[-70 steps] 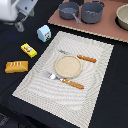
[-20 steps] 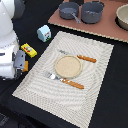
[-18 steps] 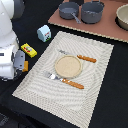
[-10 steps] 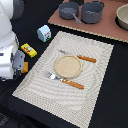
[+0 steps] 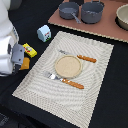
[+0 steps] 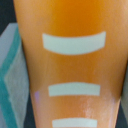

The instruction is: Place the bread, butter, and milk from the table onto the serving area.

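The arm stands at the exterior view's left, and my gripper [image 5: 20, 60] is down over the bread [image 5: 24, 63]. Only an orange end of the loaf shows past the arm. In the wrist view the bread [image 6: 70, 60] fills the picture, orange with pale scored ridges, very close. The jaws are shut on the bread. The yellow butter [image 5: 30, 50] lies just beyond the bread. The milk [image 5: 44, 33] stands upright near the far left corner of the striped serving area [image 5: 95, 55]. The tan plate [image 5: 67, 65] at its centre is bare.
An orange-handled fork lies on the mat on the plate's near side. Another orange-handled utensil [image 5: 86, 58] lies on its far side. A brown board [image 5: 107, 27] at the back carries grey pots [image 5: 92, 11].
The arm, at the far left corner 3.5 s ago, has come down and covered the bread. Over the last second it has moved. Butter and milk have stayed put.
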Controlling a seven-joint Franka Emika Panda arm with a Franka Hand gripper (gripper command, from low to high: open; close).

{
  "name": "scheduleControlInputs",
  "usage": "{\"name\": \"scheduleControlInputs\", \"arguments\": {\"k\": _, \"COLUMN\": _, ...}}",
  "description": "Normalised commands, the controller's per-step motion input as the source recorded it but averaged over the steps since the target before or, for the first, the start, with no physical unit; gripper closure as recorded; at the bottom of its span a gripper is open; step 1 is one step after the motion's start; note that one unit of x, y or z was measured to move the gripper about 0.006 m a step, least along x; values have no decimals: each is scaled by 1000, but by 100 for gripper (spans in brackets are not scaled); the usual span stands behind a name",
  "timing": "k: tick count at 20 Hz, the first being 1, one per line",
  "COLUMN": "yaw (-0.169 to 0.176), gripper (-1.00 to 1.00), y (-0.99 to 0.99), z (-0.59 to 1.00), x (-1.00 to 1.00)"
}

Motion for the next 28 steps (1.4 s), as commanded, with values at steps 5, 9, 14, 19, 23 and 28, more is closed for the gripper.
{"name": "scheduleControlInputs", "arguments": {"k": 5, "yaw": 0, "gripper": 100, "y": 306, "z": 791, "x": 1000}}
{"name": "scheduleControlInputs", "arguments": {"k": 9, "yaw": 0, "gripper": 100, "y": 321, "z": 661, "x": 1000}}
{"name": "scheduleControlInputs", "arguments": {"k": 14, "yaw": 0, "gripper": 100, "y": 310, "z": 272, "x": 1000}}
{"name": "scheduleControlInputs", "arguments": {"k": 19, "yaw": 0, "gripper": 100, "y": 252, "z": 63, "x": 999}}
{"name": "scheduleControlInputs", "arguments": {"k": 23, "yaw": -20, "gripper": 100, "y": 99, "z": -45, "x": 965}}
{"name": "scheduleControlInputs", "arguments": {"k": 28, "yaw": -47, "gripper": 100, "y": 54, "z": -97, "x": 907}}
